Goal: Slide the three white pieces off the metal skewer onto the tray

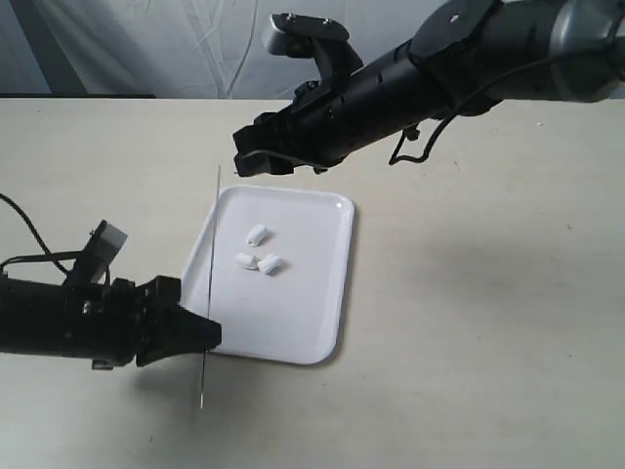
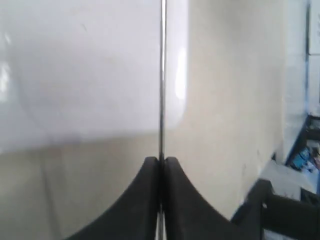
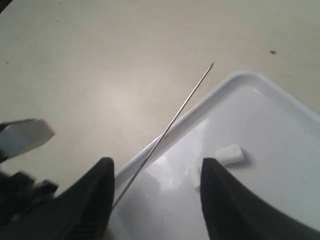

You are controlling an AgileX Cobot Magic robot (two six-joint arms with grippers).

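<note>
Three white pieces [image 1: 256, 234] lie loose on the tray [image 1: 312, 303], clear of the metal skewer [image 1: 211, 264], which the left gripper [image 1: 210, 334] pinches beside the tray's left rim; the right gripper [image 1: 256, 156] hovers over the far rim. Left wrist view: both fingers [image 2: 145, 200] press tight on the skewer. Right wrist view: fingers [image 3: 95, 200] stand wide apart, empty, above skewer and tray.

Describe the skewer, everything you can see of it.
The skewer is a very thin, straight grey rod that looks like metal, with one pointed end. It is bare, with nothing threaded on it. The left gripper has its jaws shut on it near the other end, leaving a short stub behind. It runs along the tray rim nearest that arm, tip past the far edge. Rim contact: cannot tell.
</note>
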